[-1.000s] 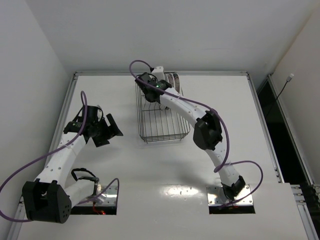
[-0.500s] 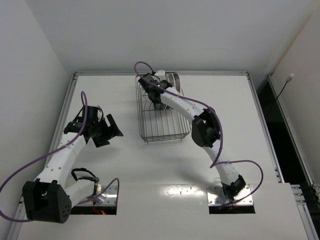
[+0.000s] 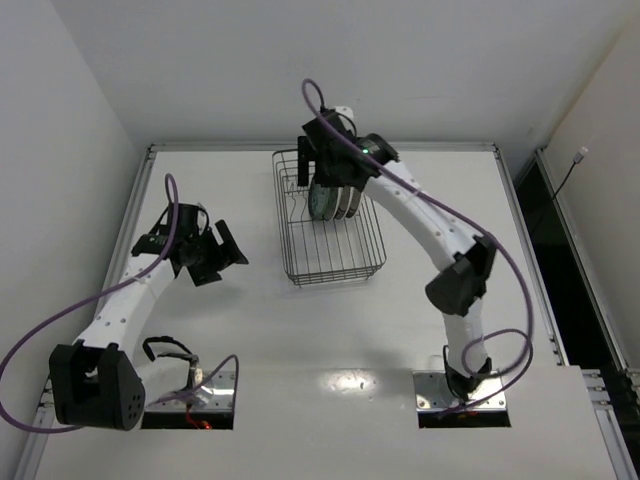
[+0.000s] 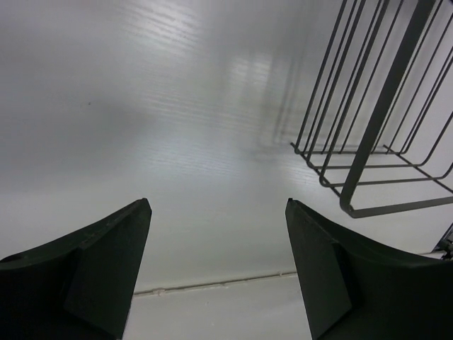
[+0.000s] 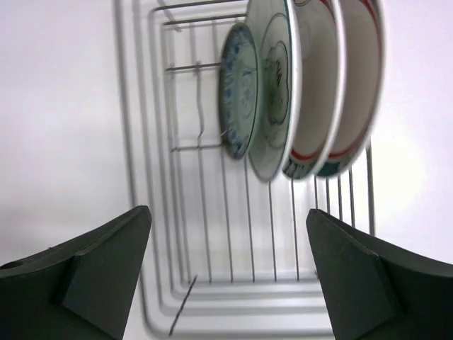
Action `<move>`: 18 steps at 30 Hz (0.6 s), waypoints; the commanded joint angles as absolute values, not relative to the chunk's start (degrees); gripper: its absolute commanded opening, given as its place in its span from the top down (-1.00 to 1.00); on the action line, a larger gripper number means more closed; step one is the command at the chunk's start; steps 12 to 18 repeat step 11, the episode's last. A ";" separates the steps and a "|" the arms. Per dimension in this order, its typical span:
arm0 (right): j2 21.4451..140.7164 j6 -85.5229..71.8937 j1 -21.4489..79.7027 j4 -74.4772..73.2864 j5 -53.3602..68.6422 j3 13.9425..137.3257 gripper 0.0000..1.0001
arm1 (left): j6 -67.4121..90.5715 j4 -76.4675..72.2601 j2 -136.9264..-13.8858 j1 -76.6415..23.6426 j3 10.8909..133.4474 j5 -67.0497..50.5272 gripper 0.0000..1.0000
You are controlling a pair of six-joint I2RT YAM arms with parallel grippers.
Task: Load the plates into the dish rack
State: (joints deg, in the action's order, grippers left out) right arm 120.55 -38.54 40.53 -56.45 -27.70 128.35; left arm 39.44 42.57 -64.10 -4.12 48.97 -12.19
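White table (image 3: 250, 330): it carried the rack toward its far middle, with both arm bases at the near edge.
Black rack (image 3: 282, 225): it lay with its long side running far to near, and 1 corner showed at the right of the left wrist view.
Plates (image 3: 330, 200): all 4 stood on edge in a close row in the far half of the rack, faces side by side.
White plates (image 5: 357, 78): the 2 with red-and-green rims stood at the right end of the row in the right wrist view.
Grey plate (image 5: 272, 99): it stood just beside them, its dark rings facing left.
Teal plate (image 5: 237, 92): the smallest, it stood at the left end, just beside a prong.
Right gripper (image 5: 228, 210): it hung above the plates at the rack's far end, fingers wide apart and holding nothing.
Left gripper (image 4: 217, 202): it hung left of the rack, well apart from the plates, fingers apart with only bare table between them.
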 commanded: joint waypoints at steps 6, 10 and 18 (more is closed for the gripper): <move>95.57 -34.81 37.89 -56.79 -10.02 101.67 -0.85 | 39.99 36.84 -67.24 -3.60 56.15 -12.30 -0.49; 81.33 -32.88 36.39 -52.04 -10.54 85.55 -0.94 | 39.99 33.85 -66.71 -3.60 56.16 -12.30 -0.49; 77.30 -32.87 35.69 -52.03 -11.85 81.52 -0.97 | 40.51 32.10 -66.71 -3.60 56.16 -12.30 -0.49</move>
